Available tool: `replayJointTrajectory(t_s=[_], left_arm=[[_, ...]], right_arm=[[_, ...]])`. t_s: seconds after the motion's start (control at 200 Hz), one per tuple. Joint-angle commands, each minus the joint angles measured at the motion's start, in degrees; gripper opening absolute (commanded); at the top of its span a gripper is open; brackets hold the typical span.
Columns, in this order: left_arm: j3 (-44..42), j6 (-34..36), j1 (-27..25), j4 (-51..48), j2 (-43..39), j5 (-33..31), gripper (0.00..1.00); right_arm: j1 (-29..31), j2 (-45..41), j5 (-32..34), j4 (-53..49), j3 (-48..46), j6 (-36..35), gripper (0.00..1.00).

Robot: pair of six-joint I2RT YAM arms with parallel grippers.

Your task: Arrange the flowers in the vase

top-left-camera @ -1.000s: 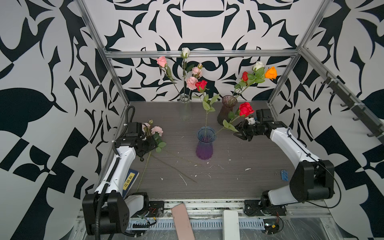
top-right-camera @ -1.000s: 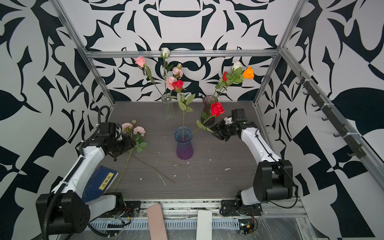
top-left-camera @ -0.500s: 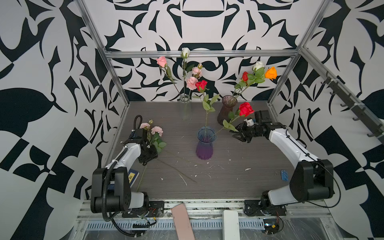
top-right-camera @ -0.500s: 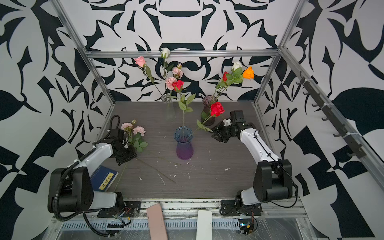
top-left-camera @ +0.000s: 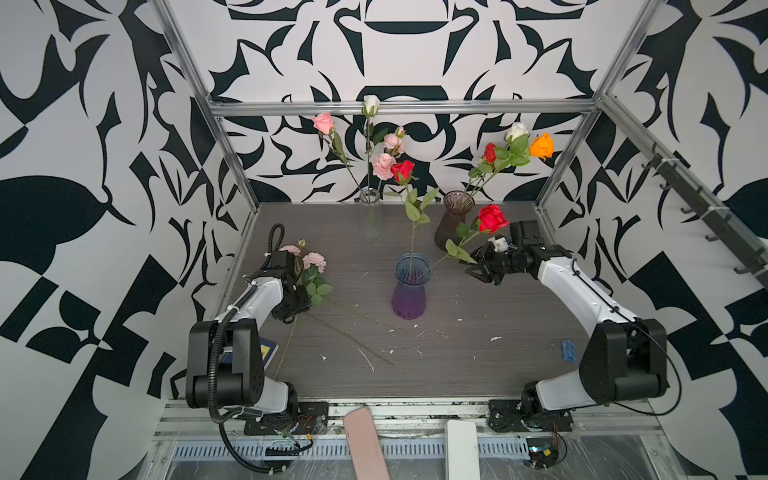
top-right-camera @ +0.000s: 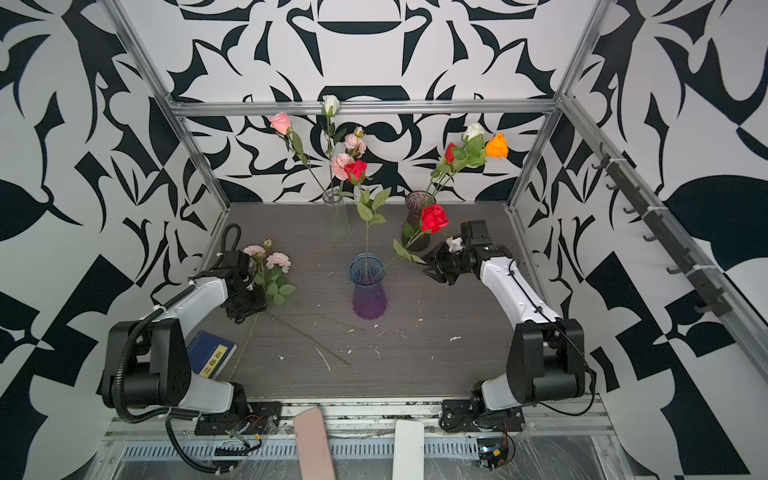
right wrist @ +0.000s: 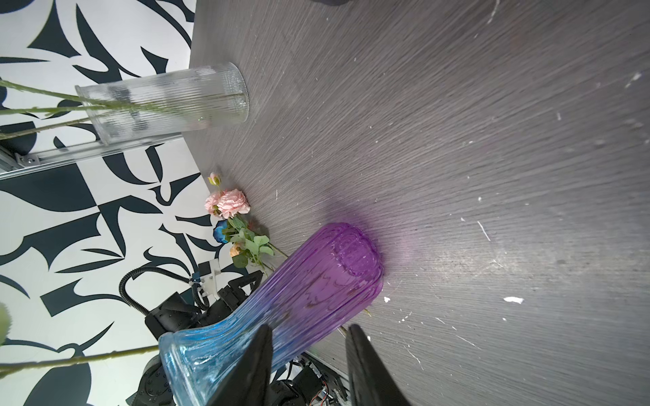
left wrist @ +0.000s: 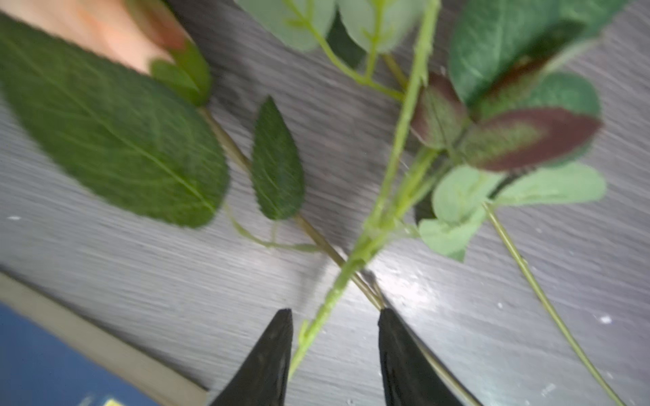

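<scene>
The left gripper (top-left-camera: 289,318) is reaching down onto the flowers (top-left-camera: 309,278) lying at the left of the table (top-left-camera: 457,361). Its jaws are standing apart and straddling a green stem (left wrist: 401,133) without pinching it (the gap is far wider than the stem). Pink blooms (top-left-camera: 312,261) and leaves are lying just beyond the gripper, and long bare stems are trailing across the table toward the front. A book (top-right-camera: 211,354) is lying beside that arm's base.

The blue vase (top-left-camera: 409,297) is standing mid-table and holding an upright rose (top-left-camera: 402,170), which is red. A leaning rose (top-left-camera: 492,218), also red, is tilting out to the right, its stem running down to the vase's rim. The right gripper (top-left-camera: 478,274) is hovering just beside that tilted stem, right of the vase. In its wrist view the jaws are standing apart with nothing between them.

At the back, a clear vase (top-left-camera: 371,216) is holding pink and white flowers, and a dark vase (top-left-camera: 451,222) is holding white, orange and red ones.
</scene>
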Motion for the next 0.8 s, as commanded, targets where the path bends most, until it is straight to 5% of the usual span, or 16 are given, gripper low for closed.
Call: replayJointTrajectory(t_s=[0.0, 0.18, 0.41, 0.545, 0.795], left_arm=[[2.15, 0.18, 0.26, -1.06, 3.05, -1.47, 0.42], [3.39, -0.17, 0.37, 0.25, 5.64, 2.19, 0.27], [2.75, -1.9, 0.35, 0.38, 6.16, 5.55, 0.26], [2.69, -2.49, 0.32, 0.15, 6.07, 6.72, 0.1], [6.09, -3.2, 0.4, -1.88, 1.4, 7.59, 0.01]], right_arm=[[0.2, -1.79, -0.97, 1.32, -0.7, 0.13, 0.39], [0.08, -2.04, -1.17, 1.15, -0.66, 0.13, 0.39], [-0.61, -2.92, -1.34, 0.88, -1.29, -0.17, 0.39], [-0.88, -3.0, -1.59, 0.97, -1.76, -0.22, 0.39], [-0.95, -2.93, -1.79, 0.97, -1.48, -0.3, 0.39]])
